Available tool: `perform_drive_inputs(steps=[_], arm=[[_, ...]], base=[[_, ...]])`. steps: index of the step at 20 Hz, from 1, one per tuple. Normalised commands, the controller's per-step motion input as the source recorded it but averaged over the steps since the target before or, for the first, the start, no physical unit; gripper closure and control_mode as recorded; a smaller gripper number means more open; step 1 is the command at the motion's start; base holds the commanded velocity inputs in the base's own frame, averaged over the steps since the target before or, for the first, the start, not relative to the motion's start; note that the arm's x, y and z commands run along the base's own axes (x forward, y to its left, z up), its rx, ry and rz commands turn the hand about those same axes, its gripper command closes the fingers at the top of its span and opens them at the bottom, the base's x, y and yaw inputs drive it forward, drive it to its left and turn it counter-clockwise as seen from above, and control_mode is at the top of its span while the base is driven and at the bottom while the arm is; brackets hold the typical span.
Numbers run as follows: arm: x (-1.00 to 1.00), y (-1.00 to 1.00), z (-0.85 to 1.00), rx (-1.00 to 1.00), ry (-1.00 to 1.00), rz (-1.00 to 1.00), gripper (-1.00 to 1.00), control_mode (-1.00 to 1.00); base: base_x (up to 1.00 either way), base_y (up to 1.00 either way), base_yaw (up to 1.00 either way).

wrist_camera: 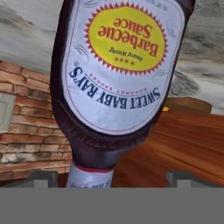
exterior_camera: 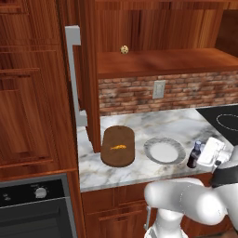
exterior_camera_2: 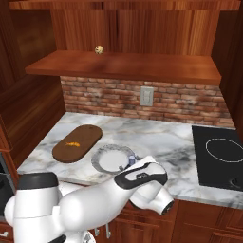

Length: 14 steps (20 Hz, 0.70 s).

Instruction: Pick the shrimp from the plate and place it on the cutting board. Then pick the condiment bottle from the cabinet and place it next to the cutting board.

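Note:
The shrimp (exterior_camera: pixel 117 147) (exterior_camera_2: pixel 72 144) lies on the dark brown cutting board (exterior_camera: pixel 119 158) (exterior_camera_2: pixel 80 137). Right of the board sits the plate (exterior_camera: pixel 149 148) (exterior_camera_2: pixel 102 154), with nothing on it. The condiment bottle (exterior_camera: pixel 193 155) (exterior_camera_2: pixel 131 160) stands upright on the counter just right of the plate, near the front edge. My gripper (exterior_camera: pixel 201 153) (exterior_camera_2: pixel 133 166) (wrist_camera: pixel 113 177) is open around its neck, fingertips (wrist_camera: pixel 43 177) wide apart and clear of the pale cap. In the hand view the bottle (wrist_camera: pixel 118 74) looms upside down, its barbecue sauce label facing me. The cabinet shelf (exterior_camera: pixel 162 62) (exterior_camera_2: pixel 128 66) is above.
A small beige ball (exterior_camera: pixel 124 49) (exterior_camera_2: pixel 98 49) rests on the cabinet shelf. A black cooktop (exterior_camera_2: pixel 220 156) lies to the right and an oven (exterior_camera: pixel 32 204) at the lower left. A brick backsplash with an outlet (exterior_camera: pixel 159 89) runs behind the marble counter (exterior_camera_2: pixel 161 137).

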Motion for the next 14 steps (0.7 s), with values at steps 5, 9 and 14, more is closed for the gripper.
perform_drive_inputs(steps=[5,9,14], arm=[[-0.03,0.01,0.14,0.00,0.00,0.00,-1.00,-1.00],[0.00,0.02,0.33,0.00,0.00,0.00,-1.00,-1.00],[0.00,0.00,0.41,0.00,0.00,-0.02,-1.00,-1.00]], base=[[0.00,0.00,0.00],[0.00,0.00,0.00],[0.00,0.00,0.00]])
